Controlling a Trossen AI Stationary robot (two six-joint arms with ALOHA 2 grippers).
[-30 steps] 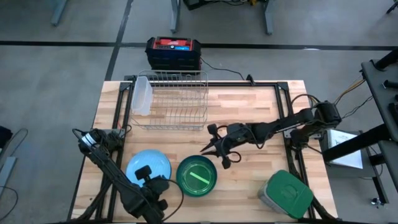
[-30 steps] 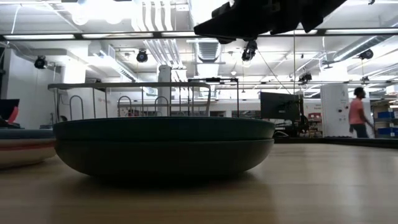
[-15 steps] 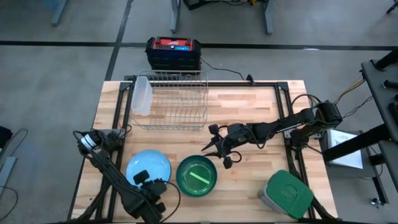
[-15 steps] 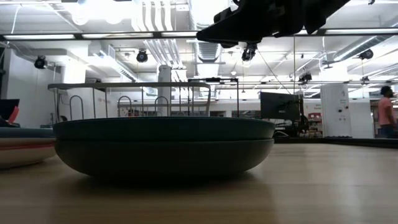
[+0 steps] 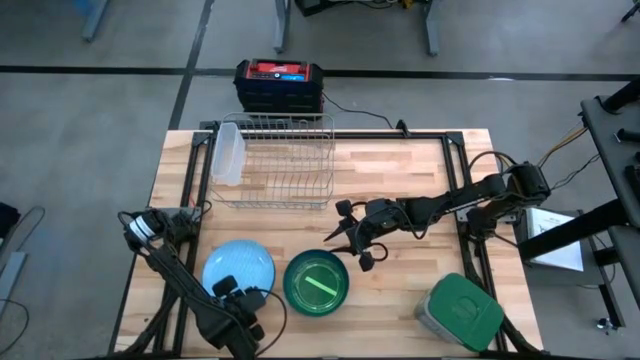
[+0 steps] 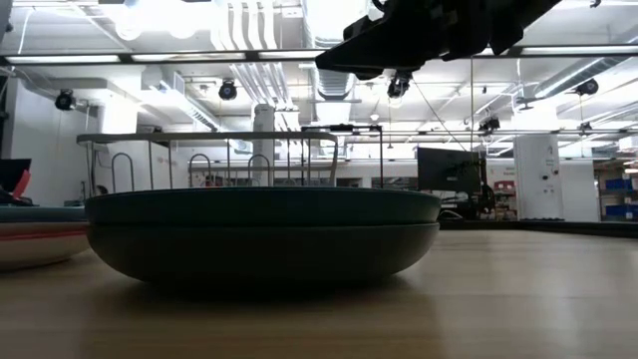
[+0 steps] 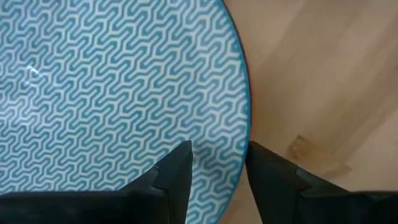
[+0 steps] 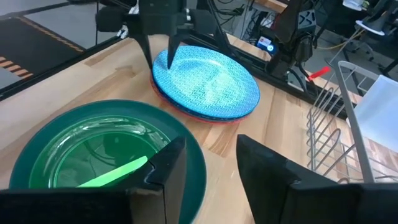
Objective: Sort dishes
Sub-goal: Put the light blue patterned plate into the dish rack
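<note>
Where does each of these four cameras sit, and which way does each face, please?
High view: overhead, facing down; both arms, left tool, right tool.
Low view: table height, facing the green bowl; an arm overhead.
Left wrist view: above the blue plate; own fingers apart.
Right wrist view: toward bowl, plate, wire rack; own fingers, left arm.
Shared: both wrist views show the plate.

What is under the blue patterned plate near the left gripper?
A reddish dish rim peeks out beneath the blue patterned plate. The rest of that dish, and anything below it, is covered.
</note>
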